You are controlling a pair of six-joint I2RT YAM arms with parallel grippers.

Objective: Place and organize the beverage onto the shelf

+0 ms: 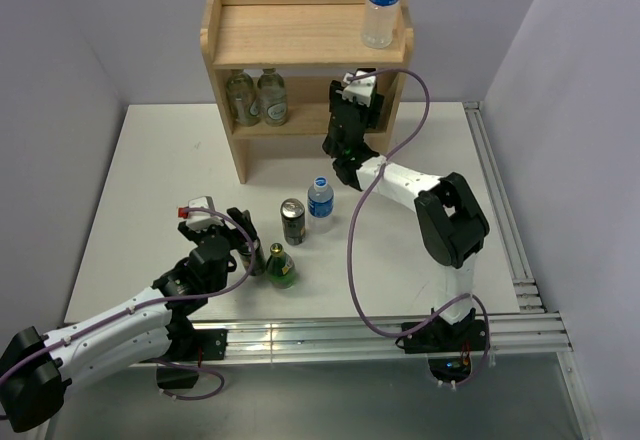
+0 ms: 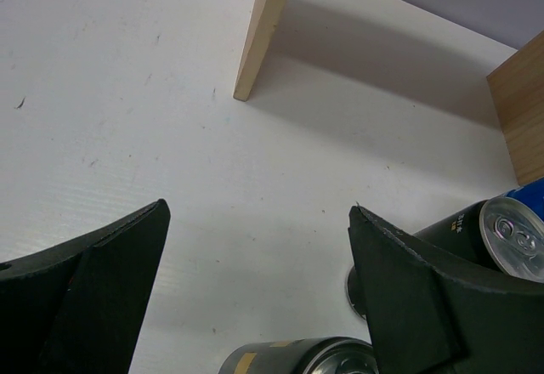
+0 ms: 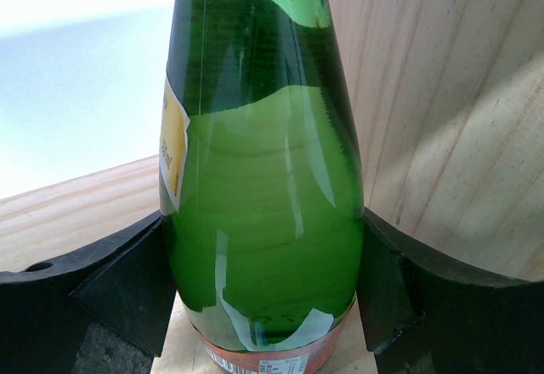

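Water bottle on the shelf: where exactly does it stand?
Top view: the water bottle stands upright on the top tier of the shelf, at its right end.

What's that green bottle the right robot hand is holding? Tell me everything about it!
The green bottle is see-through glass, wide low down and narrowing upward. A yellow and white label shows on its left side, an orange band near its bottom. It is upright over the lower board of the wooden shelf, beside a side panel. The right gripper clasps it, one black finger against each side. Its cap and base are out of view.
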